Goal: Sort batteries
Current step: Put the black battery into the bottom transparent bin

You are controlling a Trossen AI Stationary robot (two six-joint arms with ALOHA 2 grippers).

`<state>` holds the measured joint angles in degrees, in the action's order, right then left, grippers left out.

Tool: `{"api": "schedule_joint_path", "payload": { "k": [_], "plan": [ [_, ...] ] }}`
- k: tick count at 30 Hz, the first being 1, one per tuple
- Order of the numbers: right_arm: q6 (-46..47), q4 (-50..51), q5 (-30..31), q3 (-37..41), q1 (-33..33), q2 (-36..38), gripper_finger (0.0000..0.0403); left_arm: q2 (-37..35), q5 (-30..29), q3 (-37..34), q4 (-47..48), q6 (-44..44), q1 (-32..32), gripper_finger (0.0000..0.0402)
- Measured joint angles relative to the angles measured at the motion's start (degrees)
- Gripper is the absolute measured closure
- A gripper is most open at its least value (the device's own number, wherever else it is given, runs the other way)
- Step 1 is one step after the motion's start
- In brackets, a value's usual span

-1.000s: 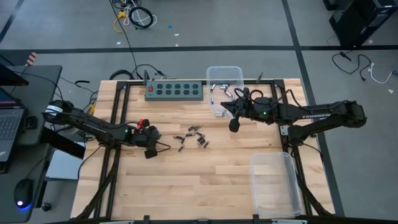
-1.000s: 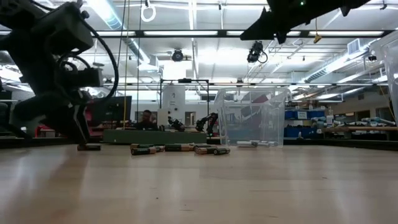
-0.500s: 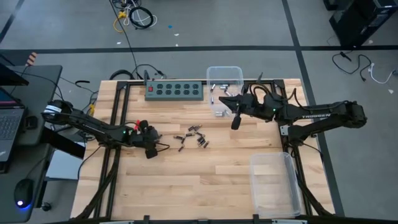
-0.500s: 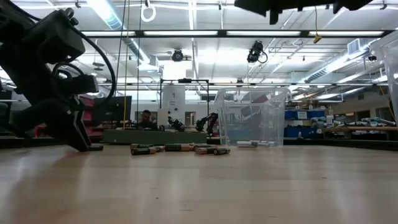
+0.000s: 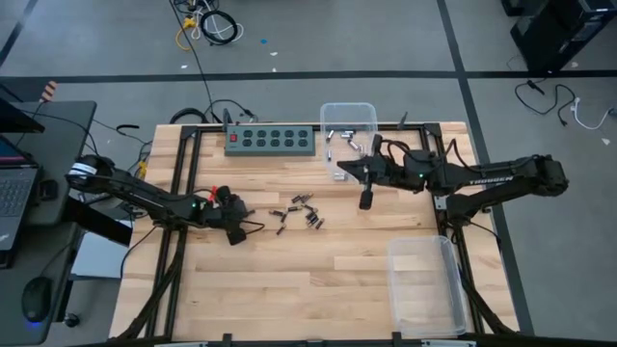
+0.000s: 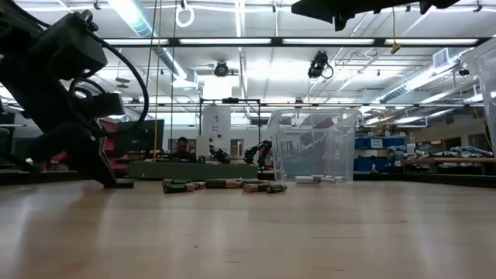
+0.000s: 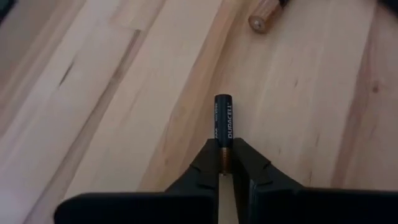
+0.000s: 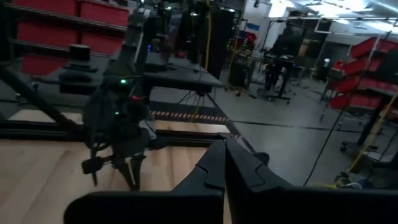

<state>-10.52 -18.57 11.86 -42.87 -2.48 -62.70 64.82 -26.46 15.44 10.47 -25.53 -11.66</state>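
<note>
A black battery (image 7: 223,127) with white lettering and a copper end sits between dark fingers (image 7: 202,163). The table (image 5: 289,280) is pale wood planking. A green power strip (image 5: 270,141) with dark sockets and a red switch lies beside a clear bin (image 5: 349,116).

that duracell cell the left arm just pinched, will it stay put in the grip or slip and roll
The battery is pinched only at one end by the left end effector, most of it sticking out, so it may pivot. It looks smooth and round, so probably slippery and apt to roll across the flat wooden table if dropped.
</note>
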Motion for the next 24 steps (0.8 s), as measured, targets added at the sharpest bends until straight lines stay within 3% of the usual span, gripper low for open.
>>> {"api": "schedule_joint_path", "payload": {
  "k": [3, 13, 18, 24],
  "plan": [
    [-0.07, 0.37, -0.02, 0.00, 0.98, 0.00, 0.0403, -0.36, -0.26, 0.83, -0.88, 2.07, 0.00, 0.0389],
    [-0.12, 0.78, -0.15, 0.66, 3.20, -0.04, 0.0403, -4.62, -2.44, 13.06, -2.48, 19.25, -0.04, 0.0401],
    [0.02, 0.70, -0.15, 0.66, 4.69, -0.02, 0.0403, -4.34, -1.91, 14.24, -1.55, 14.53, 0.04, 0.0392],
    [0.04, 0.70, -0.15, 0.66, 5.20, -0.02, 0.0403, 0.91, 1.29, 13.03, -1.63, 4.45, -0.54, 0.0334]
  ]
}}
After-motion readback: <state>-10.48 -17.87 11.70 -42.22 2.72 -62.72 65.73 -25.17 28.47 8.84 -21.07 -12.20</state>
